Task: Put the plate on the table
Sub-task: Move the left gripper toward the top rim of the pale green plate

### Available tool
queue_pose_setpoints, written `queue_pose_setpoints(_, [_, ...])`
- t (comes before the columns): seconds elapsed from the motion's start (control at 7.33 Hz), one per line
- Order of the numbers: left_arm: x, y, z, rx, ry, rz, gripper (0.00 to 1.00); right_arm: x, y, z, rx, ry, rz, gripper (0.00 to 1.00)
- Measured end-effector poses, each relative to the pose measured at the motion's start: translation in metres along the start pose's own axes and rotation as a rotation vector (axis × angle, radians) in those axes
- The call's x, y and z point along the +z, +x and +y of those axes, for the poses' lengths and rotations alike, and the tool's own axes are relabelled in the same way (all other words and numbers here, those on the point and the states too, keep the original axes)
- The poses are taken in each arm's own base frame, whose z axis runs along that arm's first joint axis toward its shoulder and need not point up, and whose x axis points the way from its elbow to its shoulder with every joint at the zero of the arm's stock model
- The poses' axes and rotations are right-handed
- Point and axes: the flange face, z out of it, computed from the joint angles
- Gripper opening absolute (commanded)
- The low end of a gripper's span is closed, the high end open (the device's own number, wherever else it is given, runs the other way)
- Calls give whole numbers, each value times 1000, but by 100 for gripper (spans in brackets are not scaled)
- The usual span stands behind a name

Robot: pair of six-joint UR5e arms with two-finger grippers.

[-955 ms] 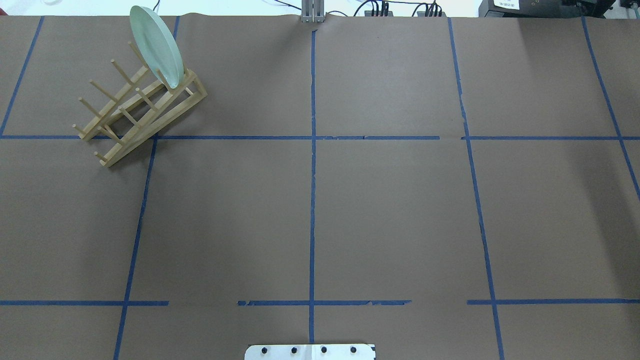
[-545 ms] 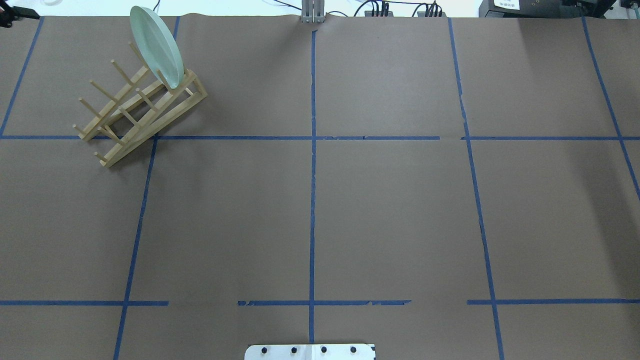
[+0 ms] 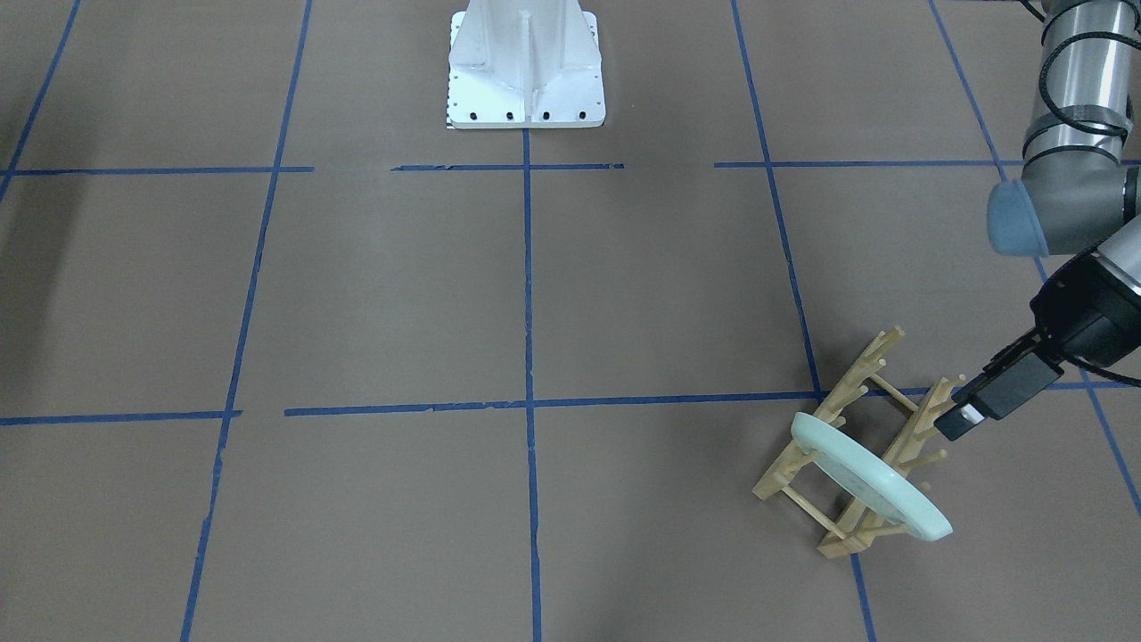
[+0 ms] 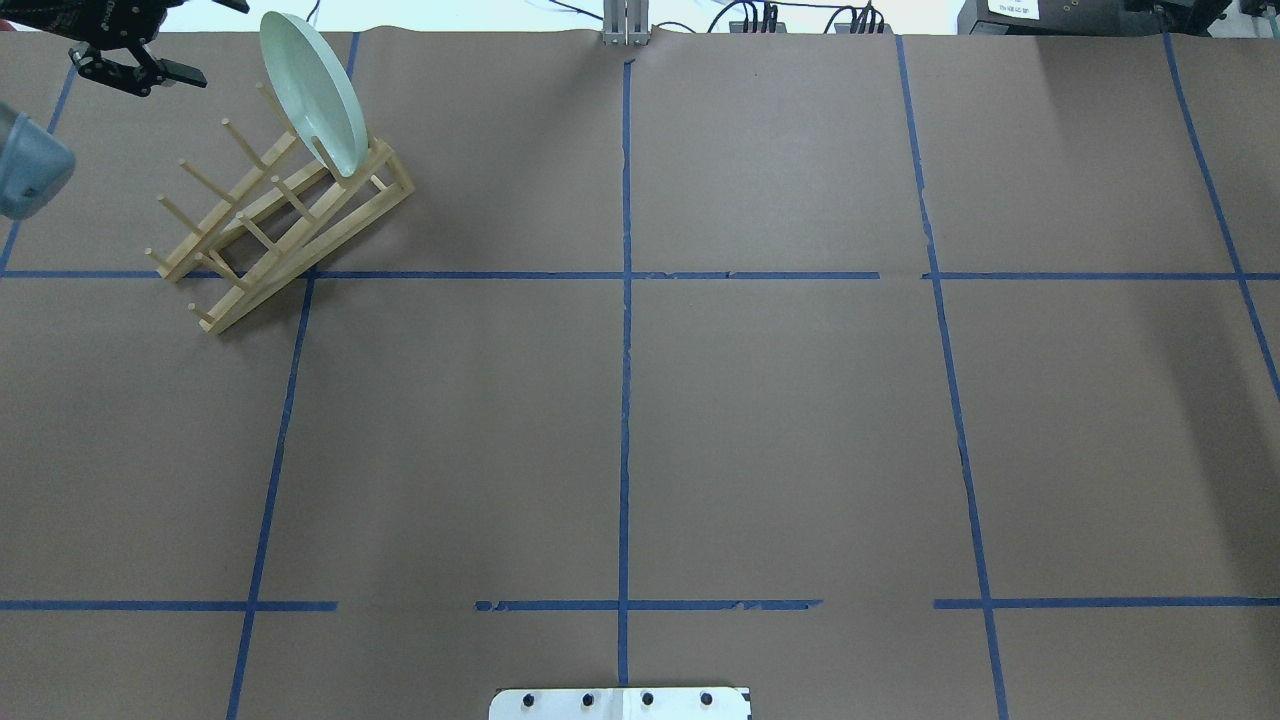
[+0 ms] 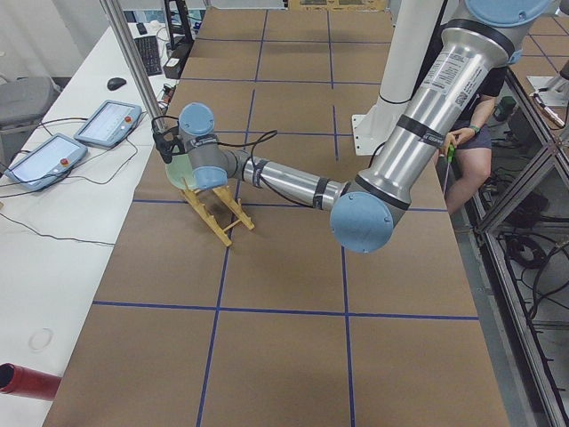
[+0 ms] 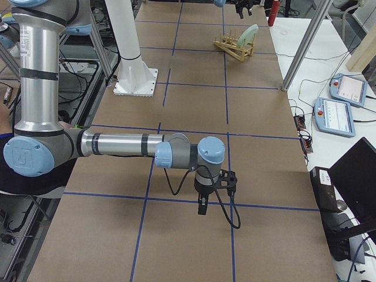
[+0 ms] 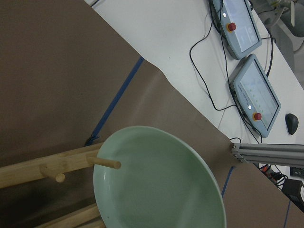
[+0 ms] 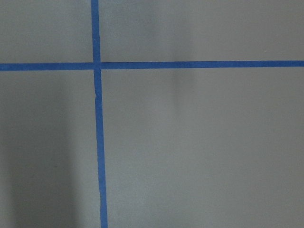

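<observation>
The pale mint-green plate (image 4: pixel 310 95) stands on edge in the far end slot of a wooden peg rack (image 4: pixel 270 220) at the far left of the brown table (image 4: pixel 780 420). It also shows in the front view (image 3: pixel 869 481) and in the lower middle of the left wrist view (image 7: pixel 161 185). My left gripper (image 4: pixel 222 45) is open and empty, just left of the plate's upper rim, apart from it. In the front view it (image 3: pixel 958 419) hovers by the rack's pegs. My right gripper (image 6: pixel 202 205) shows only in the right side view, low over bare table; it is open and empty.
The white robot base (image 3: pixel 526 62) stands at the table's near-robot edge. Teach pendants (image 7: pixel 237 23) and cables lie on the white bench beyond the table's far edge. A metal post (image 4: pixel 625 25) stands at the far edge. Blue tape lines (image 8: pixel 97 118) cross the paper.
My left arm and gripper have come into the overhead view from the upper left, moving toward the plate. The plate and rack have not moved.
</observation>
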Motion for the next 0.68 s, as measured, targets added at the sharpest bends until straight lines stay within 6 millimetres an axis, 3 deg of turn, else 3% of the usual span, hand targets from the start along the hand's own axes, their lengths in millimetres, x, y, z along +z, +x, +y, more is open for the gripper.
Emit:
queue_pose_setpoints(0.55, [33, 30, -4, 2, -14, -11, 98, 0, 0, 0, 0, 0, -1, 100])
queue_pose_setpoints(0.68, [40, 34, -6, 0, -3, -14, 85, 0, 0, 0, -1, 0, 0, 100])
